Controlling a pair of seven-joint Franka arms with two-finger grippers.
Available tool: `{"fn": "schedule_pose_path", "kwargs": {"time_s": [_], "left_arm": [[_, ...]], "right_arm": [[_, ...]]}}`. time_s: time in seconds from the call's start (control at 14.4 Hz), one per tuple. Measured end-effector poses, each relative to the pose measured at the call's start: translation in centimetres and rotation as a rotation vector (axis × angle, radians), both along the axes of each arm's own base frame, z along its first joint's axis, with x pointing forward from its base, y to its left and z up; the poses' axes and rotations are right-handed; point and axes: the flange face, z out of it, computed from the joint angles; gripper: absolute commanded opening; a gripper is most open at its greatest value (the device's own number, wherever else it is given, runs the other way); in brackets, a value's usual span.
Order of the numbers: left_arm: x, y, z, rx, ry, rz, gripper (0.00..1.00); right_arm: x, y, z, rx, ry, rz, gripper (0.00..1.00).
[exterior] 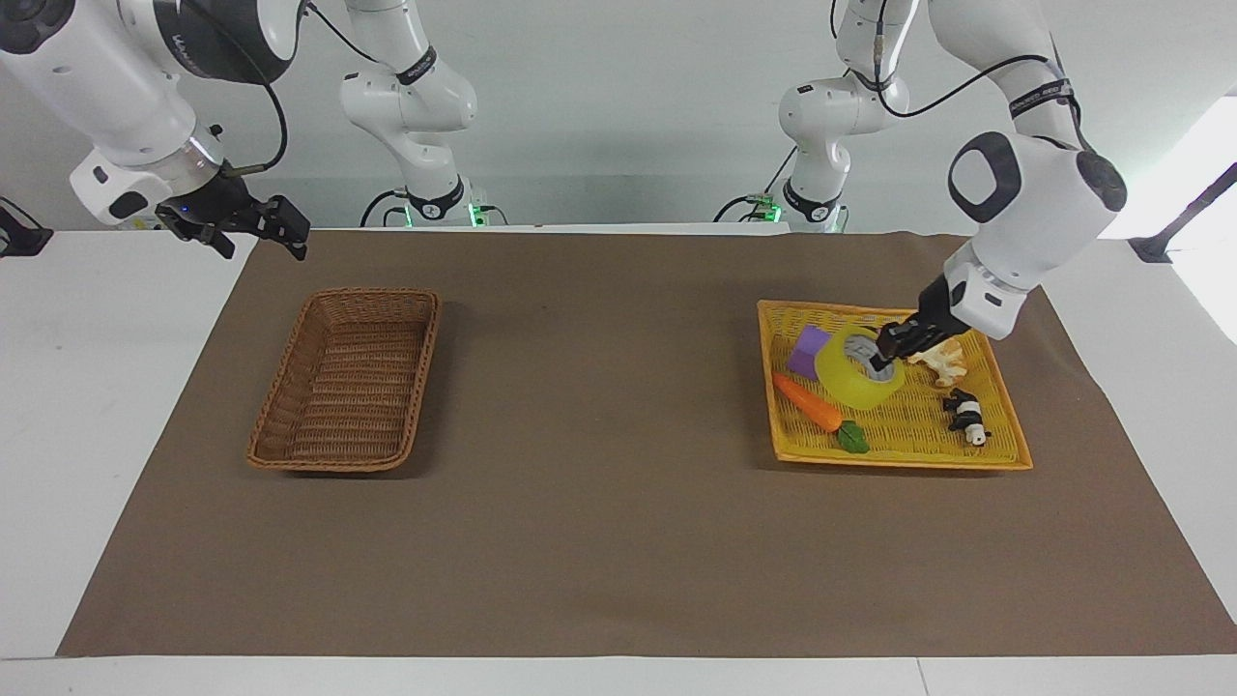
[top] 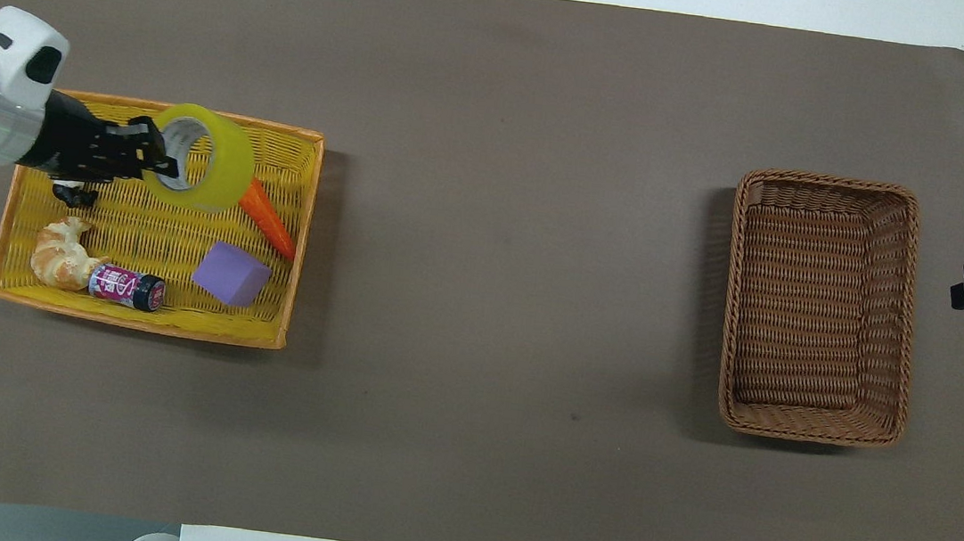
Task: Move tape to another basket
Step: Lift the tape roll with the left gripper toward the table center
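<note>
Yellow translucent packing tape roll, white-grey core: lifted, hanging over the bright yellow flat woven tray, above the orange toy carrot and beside the purple foam cube. Pickup judged done; carry and release remain.

Dark brown woven wicker basket, rectangular, raised sides: nothing in it, well apart at the right arm's end of the table; from the tray, roughly nine o'clock in the facing view.

Left gripper: over the tray, fingers pinching the roll's wall, one inside the core, one outside. The roll hangs tilted from that single pinch; swinging or slipping in transit is a fair risk.

Right gripper: waiting over the table edge, at about eleven o'clock from the wicker basket in the facing view; it is spread wide open.

Also in the tray: croissant, small pink can, black-and-white panda figure.
</note>
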Motion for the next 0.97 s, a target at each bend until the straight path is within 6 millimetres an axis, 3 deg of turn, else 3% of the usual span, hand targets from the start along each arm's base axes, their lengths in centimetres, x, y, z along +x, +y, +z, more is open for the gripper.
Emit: {"fn": "schedule_pose_path", "kwargs": {"time_s": [0.21,0.42,0.7,0.97], "left_arm": [[-2.3,-9.0,0.8,-0.067,0.011,0.032,0.00],[-4.1,-14.6,1.8,-0.170,-0.003,0.064,0.00],[-5.9,-18.4,3.9,-0.249,-0.010,0.045,0.00],[-6.6,-19.7,5.6,-0.278,-0.021,0.036,0.00]], "right_arm": [[0.0,0.0,0.0,0.000,0.000,0.000,1.00],[0.0,0.0,0.0,0.000,0.000,0.000,1.00],[0.0,0.0,0.0,0.000,0.000,0.000,1.00],[-0.1,-0.8,0.0,0.000,0.000,-0.014,1.00]]}}
